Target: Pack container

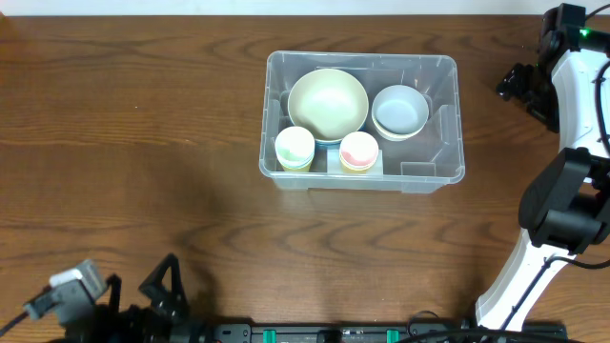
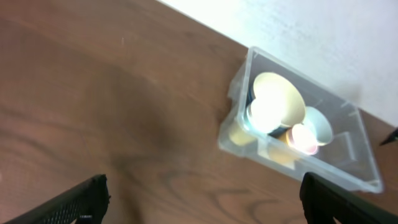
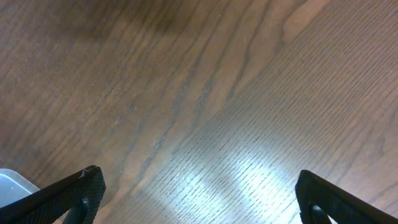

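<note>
Both of my claws are spread wide and hold nothing. My left claw point(image 2: 204, 183) hangs over bare wood at the lower left of the overhead frame, and my right claw point(image 3: 198, 177) is at the upper right, off the container's far corner. The container point(image 1: 431, 162) sits in the middle of the table point(image 1: 133, 133), a little right of centre. Inside it are a large pale bowl point(image 1: 328, 103) at the upper left, a blue-white bowl point(image 1: 399, 111) beside it, and a green cup point(image 1: 294, 148) and a pink cup point(image 1: 358, 151) along the lower wall. I see nothing loose on the wood, so I judge the packing done or nearly so. The risk now lies in my own movement more than in any grasp. In my right wrist view a pale corner of the container shows at the lower left edge, near one finger. A careless sweep that way could clip the wall and shove what looks like a light bin across the smooth wood, and the bowls would slide inside it. The clear walls are hard for me to read against the dark grain, so I could misjudge the rim if I reach in from above. The cups stand close against the wall and the big bowl, and a wide-open finger coming down between them could tip one. I cannot tell whether the cups are nested stacks. If they are, a nudge could topple them.
</note>
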Motion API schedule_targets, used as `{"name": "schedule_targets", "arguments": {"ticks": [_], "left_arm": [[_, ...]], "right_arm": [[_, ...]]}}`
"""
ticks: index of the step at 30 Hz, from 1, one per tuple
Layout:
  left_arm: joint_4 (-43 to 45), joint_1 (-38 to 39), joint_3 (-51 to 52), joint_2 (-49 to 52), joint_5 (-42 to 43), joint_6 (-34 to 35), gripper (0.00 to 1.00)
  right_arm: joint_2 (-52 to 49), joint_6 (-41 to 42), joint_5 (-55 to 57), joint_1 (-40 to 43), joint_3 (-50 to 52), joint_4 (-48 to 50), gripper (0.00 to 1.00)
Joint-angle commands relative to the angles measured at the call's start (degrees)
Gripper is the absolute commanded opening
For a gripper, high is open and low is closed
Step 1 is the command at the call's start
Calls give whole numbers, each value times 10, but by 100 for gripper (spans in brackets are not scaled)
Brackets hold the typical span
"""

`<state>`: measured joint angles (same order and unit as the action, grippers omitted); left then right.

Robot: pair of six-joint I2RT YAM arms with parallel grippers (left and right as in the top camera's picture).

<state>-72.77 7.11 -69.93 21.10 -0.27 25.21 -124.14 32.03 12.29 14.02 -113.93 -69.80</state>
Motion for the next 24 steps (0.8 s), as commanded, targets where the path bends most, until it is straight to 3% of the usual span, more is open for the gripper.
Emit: {"name": "schedule_targets", "arguments": {"ticks": [1, 15, 18, 24], "left_arm": [[38, -23, 57, -4, 1, -107, 98], [525, -64, 428, -157, 40, -130, 98], [607, -64, 485, -182, 44, -136, 98], [711, -64, 562, -210, 89, -225, 98]], "right_arm": [[-6, 7, 8, 6, -2, 0, 99], [-6, 7, 8, 6, -2, 0, 99], [-6, 7, 8, 6, -2, 0, 99], [-6, 7, 8, 6, -2, 0, 99]]}}
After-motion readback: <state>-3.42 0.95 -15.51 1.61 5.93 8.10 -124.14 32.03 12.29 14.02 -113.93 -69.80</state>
